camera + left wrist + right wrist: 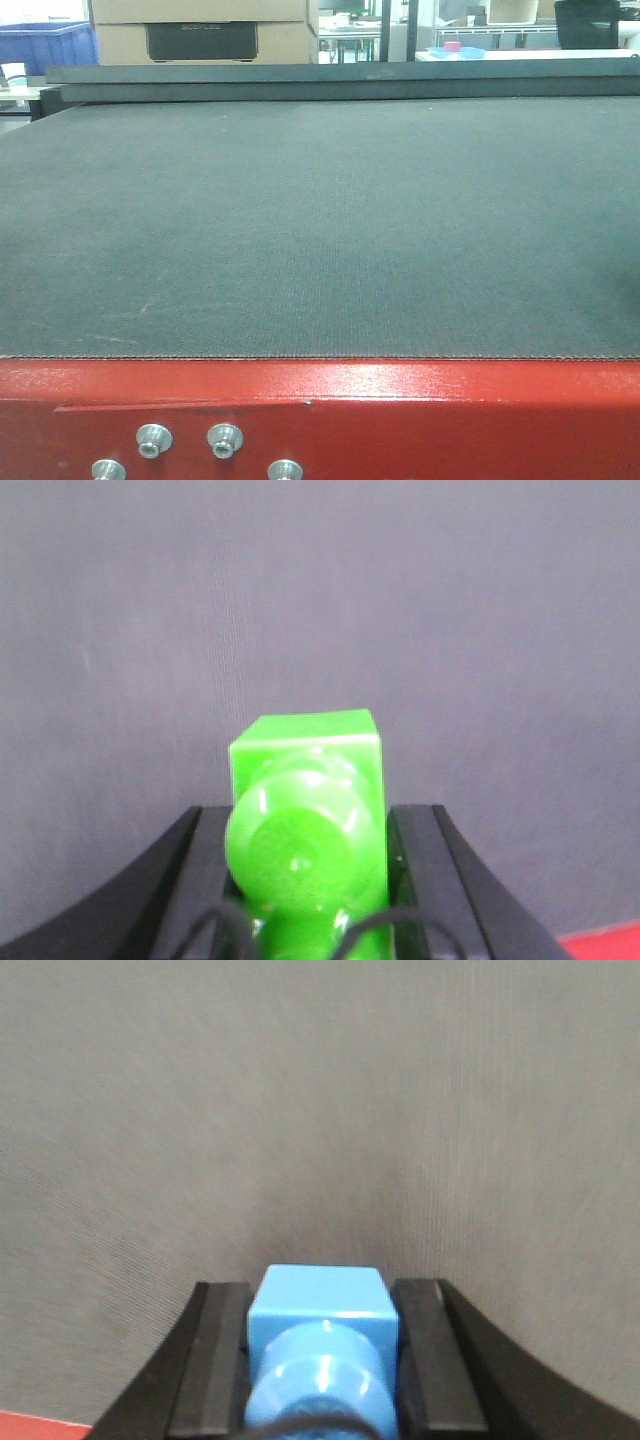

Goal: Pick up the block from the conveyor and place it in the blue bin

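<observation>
Block, green (pixel 305 780): I hold it in my left pincer (pixel 312 875), shut on it between two black fingers (pixel 195 880), a rounded stud facing the wrist camera. It hangs over the conveyor (pixel 320 230), with a sliver of red at the lower right corner of that view.

Blue bin (pixel 45 45): far left background of the front view, beyond the belt; partial, but plainly visible.

Cardboard boxes (pixel 200 30): stacked just right of it, behind the belt's far edge.

Conveyor: wide grey-green textured belt on a glossy red frame (pixel 420 410), silver bolts (pixel 225 438) along the front.

Block, blue (pixel 322 1305): gripped in my right pincer (pixel 322 1360), stud toward the camera, over the belt near its red edge.
</observation>
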